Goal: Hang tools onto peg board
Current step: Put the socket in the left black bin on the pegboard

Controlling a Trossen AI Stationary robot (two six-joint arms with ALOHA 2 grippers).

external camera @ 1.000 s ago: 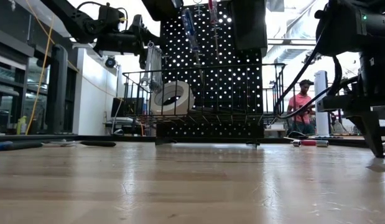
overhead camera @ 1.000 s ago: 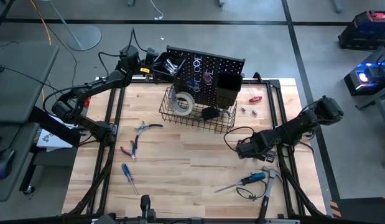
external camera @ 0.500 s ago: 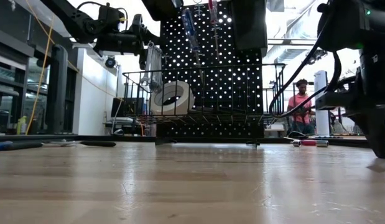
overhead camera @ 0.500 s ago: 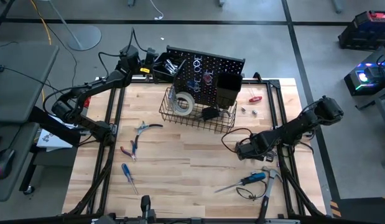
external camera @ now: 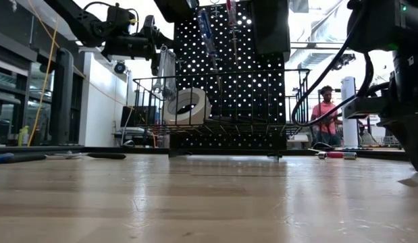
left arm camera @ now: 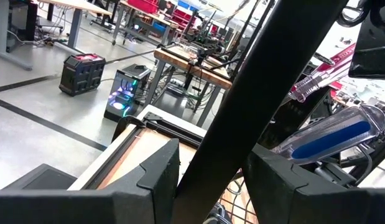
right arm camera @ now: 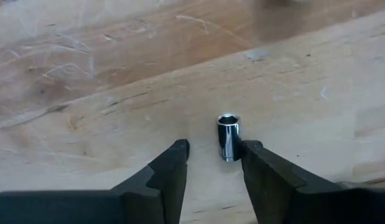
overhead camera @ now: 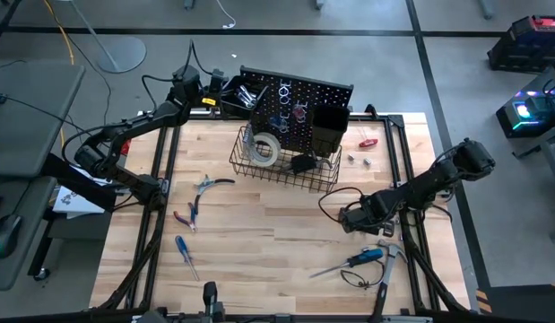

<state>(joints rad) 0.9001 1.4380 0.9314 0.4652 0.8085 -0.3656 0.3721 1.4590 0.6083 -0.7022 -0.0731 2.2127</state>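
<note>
The peg board (overhead camera: 299,99) stands upright at the table's far side, with a wire basket (overhead camera: 286,161) holding the white tape roll (overhead camera: 265,148). My left gripper (external camera: 157,54) is level at the board's upper left corner, holding the board's edge. My right gripper (right arm camera: 211,165) points down over the table's right part (overhead camera: 351,215). It is open around a small silver socket (right arm camera: 228,137) that rests on the wood. My left gripper pinches the board's edge between its two fingers, which come in level from the table's left. In the left wrist view the board's edge (left arm camera: 242,118) shows as a dark bar slanting up through the gap. My right gripper comes from above, pointing down. One finger (right arm camera: 264,171) lies against the socket's side (right arm camera: 234,148). The other finger (right arm camera: 167,171) stands apart from it. The socket rests on the table.
Pliers (overhead camera: 208,185), red-handled pliers (overhead camera: 189,215) and a blue screwdriver (overhead camera: 185,254) lie on the table's left. A blue screwdriver (overhead camera: 362,258) and a hammer (overhead camera: 387,269) lie near the right front, a red screwdriver (overhead camera: 368,142) at the far right. A person (external camera: 325,111) stands beyond the table.
My right gripper has rolled a little about its downward line while staying low over the same spot at the table's right; in the low view its fingers have shifted toward the picture's right edge.
</note>
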